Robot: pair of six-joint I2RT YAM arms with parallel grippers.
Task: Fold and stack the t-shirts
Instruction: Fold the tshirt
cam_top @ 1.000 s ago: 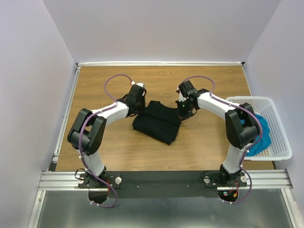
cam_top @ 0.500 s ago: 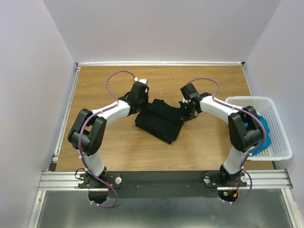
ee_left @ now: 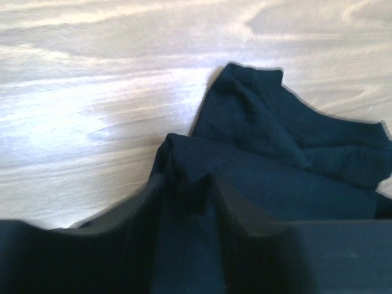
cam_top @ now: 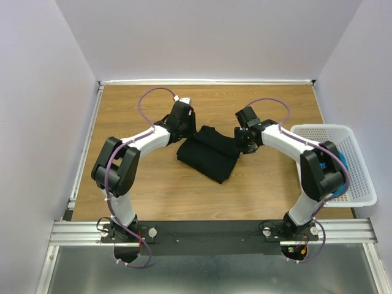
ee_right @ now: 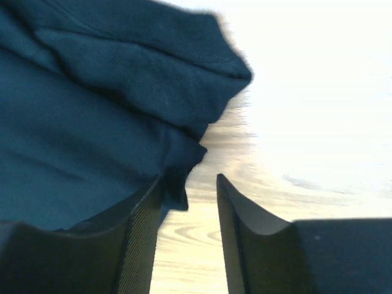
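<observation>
Reading the left gripper as parted, with a slack ridge of the black t-shirt sitting in the gap and nothing looking pinched. The right gripper is also standing apart; I'm seeing bare wood between the jaws, and the shirt's edge is brushing the inner face of its left finger. Neither one is holding anything.

The black shirt is lying mid-surface as a rumpled, partly folded bundle, skewed to the surface edges. The teal t-shirt is sitting in the white basket at far right, mostly hidden behind the right arm.

Handling, as I'm judging it: the cloth is looking light, limp and grippy, so it'll be sagging and dragging rather than sliding. I'm planning to pinch at a corner or folded edge, catching all layers, not the middle.

Pose: both arms are reaching forward with elbows out and wrists angled down and inward, flanking the shirt's far corners, left at its left end, right at its right end.
</observation>
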